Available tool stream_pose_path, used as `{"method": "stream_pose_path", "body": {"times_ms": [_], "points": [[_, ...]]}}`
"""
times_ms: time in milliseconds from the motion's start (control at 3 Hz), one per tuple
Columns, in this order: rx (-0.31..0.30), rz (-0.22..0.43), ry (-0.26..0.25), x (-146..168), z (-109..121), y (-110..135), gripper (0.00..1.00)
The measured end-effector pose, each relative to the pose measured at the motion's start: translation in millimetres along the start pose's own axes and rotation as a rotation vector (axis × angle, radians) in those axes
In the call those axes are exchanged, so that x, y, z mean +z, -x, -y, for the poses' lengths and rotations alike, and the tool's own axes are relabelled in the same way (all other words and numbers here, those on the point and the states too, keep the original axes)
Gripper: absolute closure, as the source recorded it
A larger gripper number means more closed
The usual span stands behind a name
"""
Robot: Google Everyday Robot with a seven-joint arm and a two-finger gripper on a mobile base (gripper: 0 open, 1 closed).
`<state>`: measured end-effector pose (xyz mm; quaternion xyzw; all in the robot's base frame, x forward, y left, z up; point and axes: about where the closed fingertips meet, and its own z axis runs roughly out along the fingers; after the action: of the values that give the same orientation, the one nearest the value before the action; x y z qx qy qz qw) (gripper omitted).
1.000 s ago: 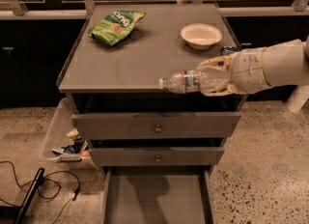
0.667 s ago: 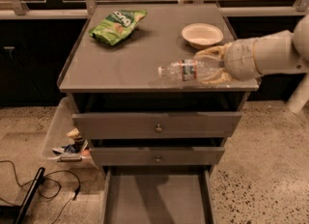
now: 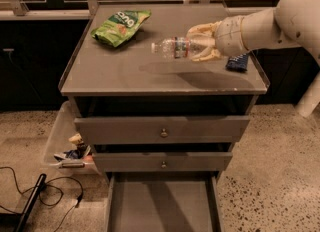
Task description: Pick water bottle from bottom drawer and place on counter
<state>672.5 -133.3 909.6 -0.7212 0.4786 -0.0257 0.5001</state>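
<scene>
The water bottle (image 3: 176,47) is a clear plastic bottle with a white cap and a coloured label band. It lies sideways in the air above the counter (image 3: 150,76), cap pointing left. My gripper (image 3: 202,42) comes in from the right and is shut on the bottle's base end. The bottle's shadow falls on the counter below it. The bottom drawer (image 3: 162,206) is pulled out at the foot of the cabinet, and its tray holds nothing.
A green snack bag (image 3: 120,26) lies at the counter's back left. A dark blue packet (image 3: 237,62) lies under my arm at the right edge. Two knobbed drawers (image 3: 162,132) are shut. A bin of clutter (image 3: 70,148) and cables (image 3: 30,196) sit left on the floor.
My gripper has carried the bottle up and back, from the counter's front edge to above its middle. The white bowl no longer shows behind my arm and gripper.
</scene>
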Motion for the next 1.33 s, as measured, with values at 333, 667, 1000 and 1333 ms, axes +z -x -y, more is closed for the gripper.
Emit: {"method": "stream_pose_path", "body": {"times_ms": [333,667,1000,1333], "points": [[0.080,0.115,0.059,31,4,11,1.00],[0.148,0.197,0.130,54,-1,25,1.00],[0.194,0.182,0.198,68,-9,30,1.00],[0.243,0.096,0.263,79,-21,16,1.00]]}}
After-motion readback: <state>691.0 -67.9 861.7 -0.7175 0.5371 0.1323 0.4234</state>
